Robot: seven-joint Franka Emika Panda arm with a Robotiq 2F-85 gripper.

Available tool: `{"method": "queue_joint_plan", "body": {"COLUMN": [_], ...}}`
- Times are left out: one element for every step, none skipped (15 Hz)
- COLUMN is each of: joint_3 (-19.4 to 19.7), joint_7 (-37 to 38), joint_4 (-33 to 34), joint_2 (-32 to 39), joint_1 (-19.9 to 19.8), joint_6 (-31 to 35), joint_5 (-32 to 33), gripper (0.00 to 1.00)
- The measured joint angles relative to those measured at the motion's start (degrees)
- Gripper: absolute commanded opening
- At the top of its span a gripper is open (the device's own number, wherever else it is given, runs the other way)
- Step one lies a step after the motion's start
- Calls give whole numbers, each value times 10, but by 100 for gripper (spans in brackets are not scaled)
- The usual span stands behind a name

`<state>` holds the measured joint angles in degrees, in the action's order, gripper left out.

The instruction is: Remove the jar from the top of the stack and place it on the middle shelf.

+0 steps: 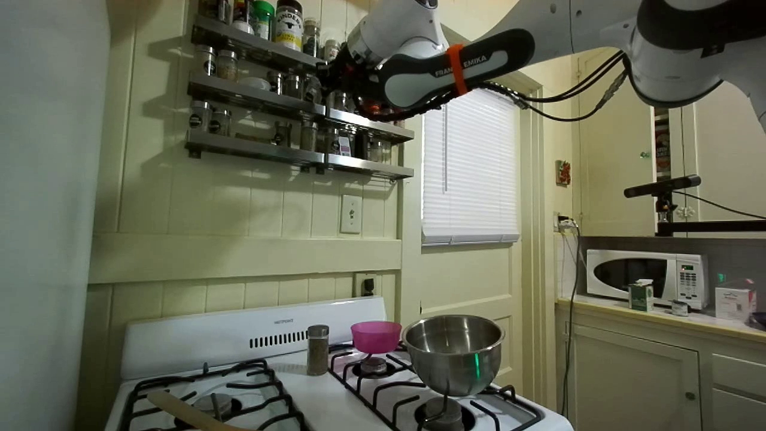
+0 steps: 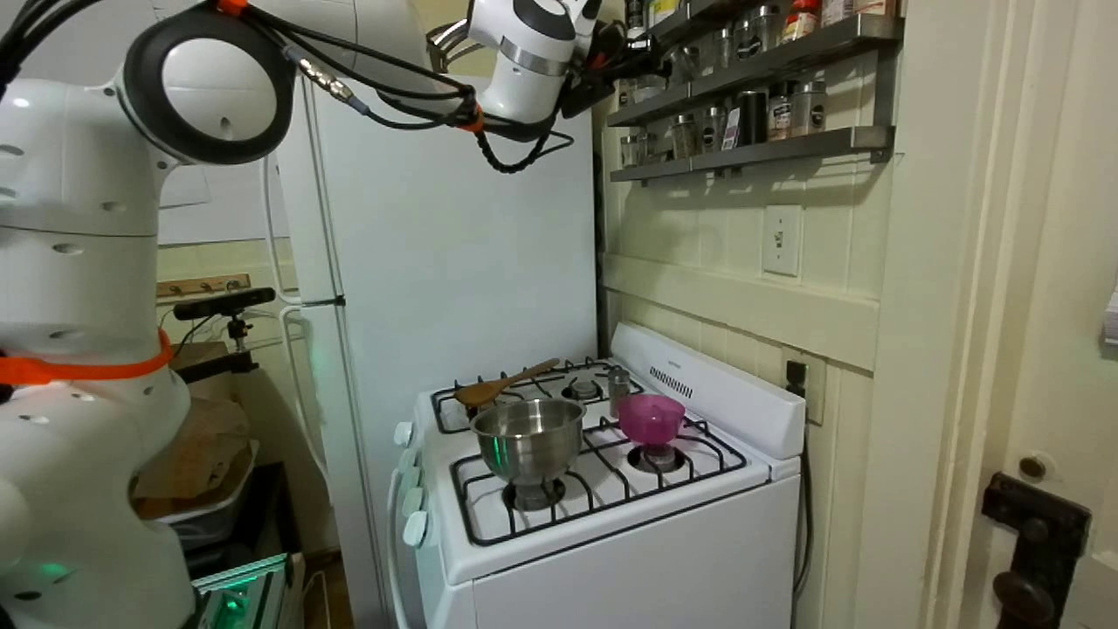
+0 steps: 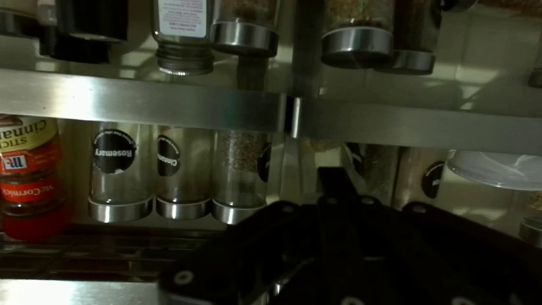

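The middle shelf (image 1: 251, 96) is a narrow grey metal ledge with a front rail; its rail also shows in the upside-down wrist view (image 3: 406, 120). A small clear jar (image 3: 324, 146) leans on it, partly hidden behind my fingers. It seems to be the tilted jar in both exterior views (image 1: 312, 90) (image 2: 686, 63). My gripper (image 3: 336, 182) looks shut, with nothing visible between its fingertips. It is at the shelf, in front of the leaning jar; I cannot tell if they touch. On the stove, only one slim greyish jar (image 1: 318, 353) with a metal cap stands upright where a stack could be.
Upright jars labelled Rosemary (image 3: 114, 169) and others stand on the middle shelf. The bottom-tier rail (image 1: 251, 146) is below and the top-tier rail (image 1: 257, 45) is close above my gripper. A pink bowl (image 1: 376, 338) and a steel pot (image 1: 453, 359) are on the stove.
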<state>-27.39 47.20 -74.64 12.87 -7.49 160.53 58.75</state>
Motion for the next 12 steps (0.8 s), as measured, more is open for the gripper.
{"method": "queue_joint_plan", "body": {"joint_3": [0, -1, -1, -1, -1, -1, -1, -1, -2, -3, -4, -5], "joint_7": [0, 0, 0, 0, 0, 0, 0, 0, 0, 0, 0, 0], "joint_4": [1, 1, 2, 3, 4, 5, 6, 8, 8, 9, 9, 9], "joint_2": [2, 3, 4, 5, 6, 7, 8, 9, 10, 11, 12, 13], "joint_1": [1, 2, 3, 5, 6, 7, 8, 8, 9, 9, 9, 9], "joint_6": [0, 0, 0, 0, 0, 0, 0, 0, 0, 0, 0, 0], "joint_5": [0, 0, 0, 0, 0, 0, 0, 0, 0, 0, 0, -1], "gripper": [0, 0, 0, 0, 0, 0, 0, 0, 0, 0, 0, 0]}}
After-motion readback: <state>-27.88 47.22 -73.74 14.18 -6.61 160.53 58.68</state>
